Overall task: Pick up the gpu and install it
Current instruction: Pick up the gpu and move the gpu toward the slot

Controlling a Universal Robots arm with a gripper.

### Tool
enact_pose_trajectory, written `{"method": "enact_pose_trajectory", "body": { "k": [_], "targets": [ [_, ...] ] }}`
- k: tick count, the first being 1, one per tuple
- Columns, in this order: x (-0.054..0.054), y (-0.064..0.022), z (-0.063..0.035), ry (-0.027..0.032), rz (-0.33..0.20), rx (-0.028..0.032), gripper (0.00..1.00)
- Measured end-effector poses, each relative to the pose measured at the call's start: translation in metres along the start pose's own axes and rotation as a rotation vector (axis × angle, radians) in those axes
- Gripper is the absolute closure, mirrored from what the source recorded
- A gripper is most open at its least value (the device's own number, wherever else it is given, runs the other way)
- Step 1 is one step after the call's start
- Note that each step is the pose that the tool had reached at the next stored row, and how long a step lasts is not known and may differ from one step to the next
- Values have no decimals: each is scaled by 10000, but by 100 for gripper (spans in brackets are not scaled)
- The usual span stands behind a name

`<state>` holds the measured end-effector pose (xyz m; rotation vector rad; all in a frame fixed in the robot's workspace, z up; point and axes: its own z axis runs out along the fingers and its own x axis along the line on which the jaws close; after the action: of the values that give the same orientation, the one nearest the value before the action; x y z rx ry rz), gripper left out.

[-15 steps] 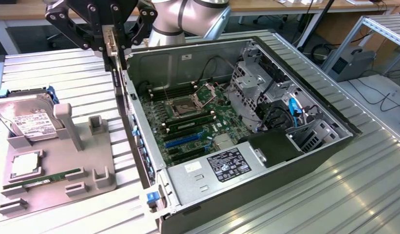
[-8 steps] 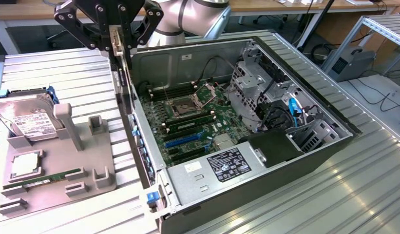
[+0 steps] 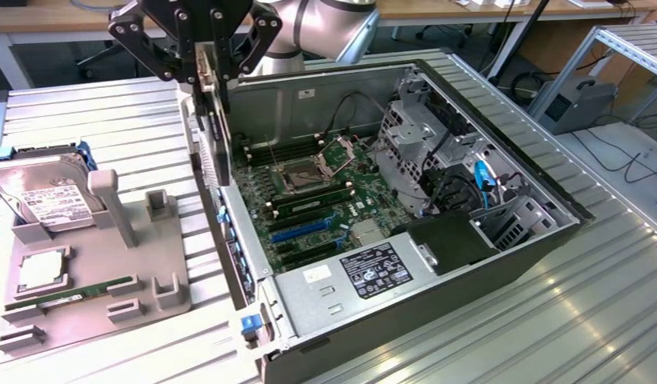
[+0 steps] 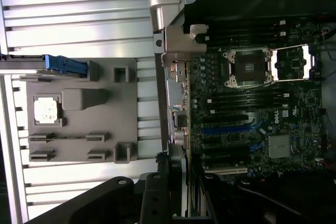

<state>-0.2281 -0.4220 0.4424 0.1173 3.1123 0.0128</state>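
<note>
Your gripper [image 3: 206, 70] is clamped on the gpu [image 3: 213, 140]. The card hangs edge-down over the wall of the open case [image 3: 542, 232] on the exterior view's left, just beside the motherboard [image 3: 306, 208], and isn't seated. The parts tray [image 3: 146, 288] sits further left. I'd judge the card light and stiff but fragile: hold it by the board's top edge, off the cooler and contacts. Pad depth probably shallow; hard to tell.
</note>
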Motion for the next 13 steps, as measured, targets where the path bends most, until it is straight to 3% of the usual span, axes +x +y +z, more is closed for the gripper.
{"method": "enact_pose_trajectory", "body": {
  "k": [13],
  "targets": [
    [-146,11,89,-1,0,19,73]
  ]
}}
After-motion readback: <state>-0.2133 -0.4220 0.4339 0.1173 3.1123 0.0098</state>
